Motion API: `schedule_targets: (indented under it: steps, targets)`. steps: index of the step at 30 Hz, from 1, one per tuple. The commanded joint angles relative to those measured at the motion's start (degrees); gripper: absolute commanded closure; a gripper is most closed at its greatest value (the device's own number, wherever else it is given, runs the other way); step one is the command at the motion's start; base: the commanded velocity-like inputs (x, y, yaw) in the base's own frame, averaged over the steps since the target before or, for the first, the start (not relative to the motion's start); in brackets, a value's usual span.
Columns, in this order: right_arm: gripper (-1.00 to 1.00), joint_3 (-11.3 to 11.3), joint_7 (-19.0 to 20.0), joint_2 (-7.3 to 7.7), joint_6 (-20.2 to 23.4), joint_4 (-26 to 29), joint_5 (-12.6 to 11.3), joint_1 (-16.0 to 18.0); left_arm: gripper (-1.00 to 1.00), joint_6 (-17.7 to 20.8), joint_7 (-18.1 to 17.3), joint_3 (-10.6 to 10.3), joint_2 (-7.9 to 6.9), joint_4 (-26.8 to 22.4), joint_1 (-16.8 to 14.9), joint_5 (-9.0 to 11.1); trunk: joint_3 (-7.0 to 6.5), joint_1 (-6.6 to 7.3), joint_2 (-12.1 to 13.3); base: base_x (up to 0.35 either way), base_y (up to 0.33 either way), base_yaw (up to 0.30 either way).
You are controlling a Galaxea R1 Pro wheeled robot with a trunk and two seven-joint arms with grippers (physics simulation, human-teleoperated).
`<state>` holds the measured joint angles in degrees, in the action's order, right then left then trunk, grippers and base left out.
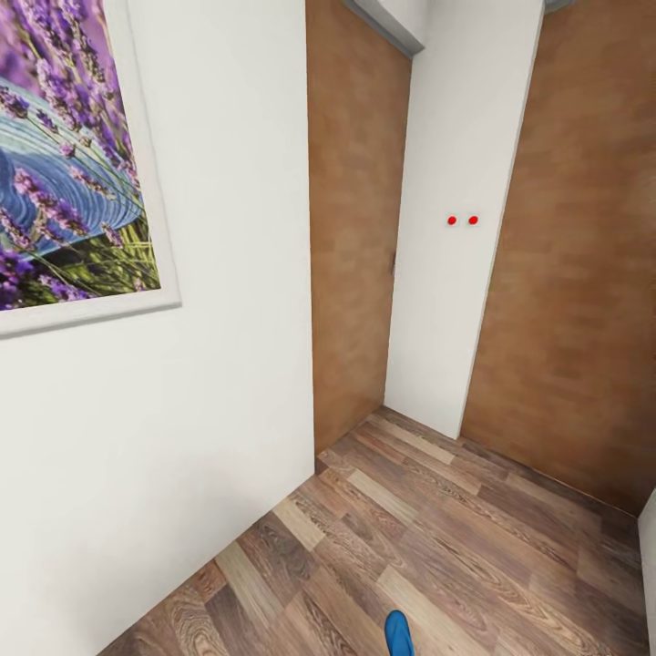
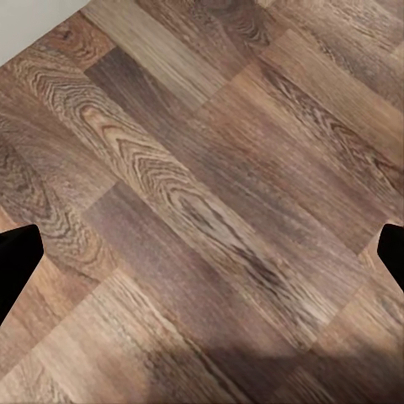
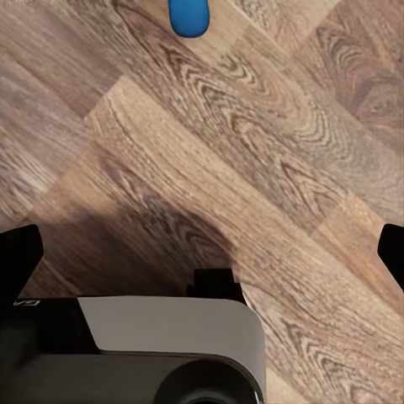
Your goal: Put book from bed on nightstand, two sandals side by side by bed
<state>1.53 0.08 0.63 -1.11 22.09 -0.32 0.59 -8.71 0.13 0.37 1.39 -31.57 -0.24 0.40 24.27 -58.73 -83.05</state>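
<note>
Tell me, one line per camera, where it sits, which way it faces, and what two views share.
Head: on the robot's head, facing forward and down at the wall, painting, doors; no body.
Left wrist: near the left gripper, facing the floor; dark fingertips.
Right wrist: near the right gripper, facing floor; fingertips, robot's base.
Shared: blue sandal, head and right wrist.

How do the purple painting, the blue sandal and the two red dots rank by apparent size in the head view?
1. The purple painting, cut by the picture's edge, by far the largest.
2. The blue sandal, only partly in frame.
3. The two red dots on the white wall; both look alike, so unranked.
</note>
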Motion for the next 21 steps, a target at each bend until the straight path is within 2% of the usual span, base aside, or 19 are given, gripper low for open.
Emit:
schedule_targets:
  steps: [1,11,21]
  targets:
    - [-1.00,0.14,0.01,-0.02,-0.12,-0.02,-0.04,0.03,-1.00,-0.16,0.00,0.04,0.01,0.02,-0.02,0.04,0.06,0.00,-0.03,0.000,0.000,-0.008]
    - [-1.00,0.14,-0.14,-0.02,-0.12,0.01,0.02,0.03,-1.00,-0.16,0.01,-0.01,0.01,0.02,-0.02,0.04,0.05,0.00,-0.03,0.000,0.000,0.031]
    - [-1.00,0.14,-0.17,-0.02,-0.12,0.06,-0.03,0.03,-1.00,-0.16,-0.02,-0.01,0.01,0.02,-0.02,0.04,0.05,0.00,-0.03,0.000,0.000,0.254]
